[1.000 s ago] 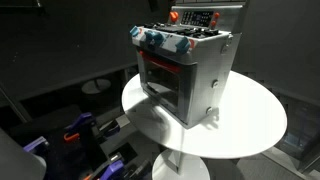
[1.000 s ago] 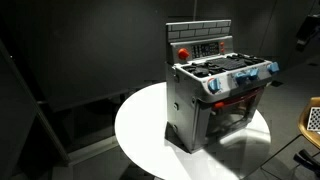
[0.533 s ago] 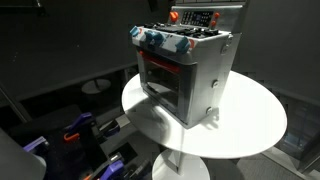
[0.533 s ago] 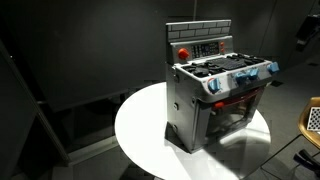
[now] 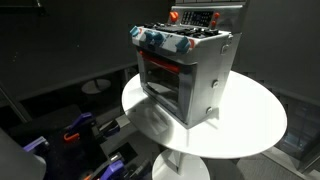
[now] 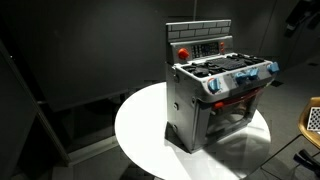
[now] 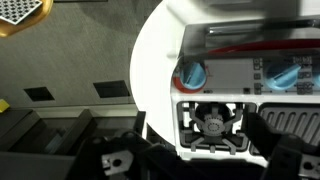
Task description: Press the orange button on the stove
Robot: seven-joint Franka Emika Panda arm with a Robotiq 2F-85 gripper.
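Silver-grey stove stands on the round white table, a bit off centre, and it did not move vs. half a sec ago: in both exterior views the box, blue knobs and red-glowing door sit at the same place. The only change I can find is at the top right edge of an exterior view, where a dark shape, prob. the arm, is now somewhat higher than before; too dim to tell more. Orange button is round, reddish-orange, at one end of the raised back panel, w/ nothing touching it. Wrist view looks down on the cooktop: gripper hangs above a burner, apart from it, fingers spread wide w/ nothing between them. The button does not show in this view; I think it is hidden behind the gripper body at the bottom edge. So for the task: approach phase only, no press yet. My guess is the arm must come toward the back panel and lower, maybe w/ fingers brought together, so one tip meets the button and not the panel beside it.
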